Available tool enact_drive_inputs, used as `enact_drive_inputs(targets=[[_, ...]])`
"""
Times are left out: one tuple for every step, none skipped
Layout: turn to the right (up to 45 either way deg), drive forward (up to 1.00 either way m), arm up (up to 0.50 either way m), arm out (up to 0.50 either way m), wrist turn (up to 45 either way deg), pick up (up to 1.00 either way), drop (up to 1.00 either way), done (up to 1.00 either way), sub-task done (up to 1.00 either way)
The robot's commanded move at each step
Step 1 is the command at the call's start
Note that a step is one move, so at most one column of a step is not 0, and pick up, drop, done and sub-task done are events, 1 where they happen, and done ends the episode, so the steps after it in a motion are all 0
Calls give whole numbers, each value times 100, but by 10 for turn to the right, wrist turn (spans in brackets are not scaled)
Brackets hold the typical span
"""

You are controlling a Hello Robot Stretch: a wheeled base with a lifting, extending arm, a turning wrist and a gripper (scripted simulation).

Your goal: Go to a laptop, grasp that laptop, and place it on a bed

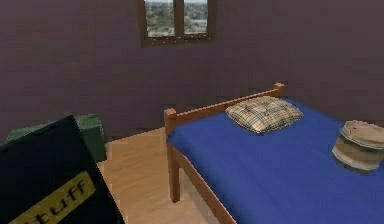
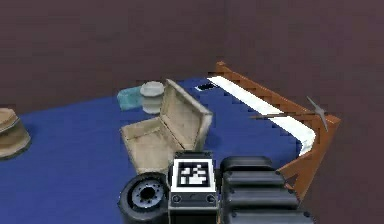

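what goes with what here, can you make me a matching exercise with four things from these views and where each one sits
Things
1. plaid pillow
2. window
3. dark box with a yellow label
4. open beige case

Places
a. in the forward view's lower left corner
b. on the blue cover, near the middle of the arm side view
c. right by the wooden headboard
d. high on the purple wall

Pairs: 1-c, 2-d, 3-a, 4-b
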Motion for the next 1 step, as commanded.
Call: enact_drive_inputs(targets=[[0,0,0,48,0,0,0,0,0]])
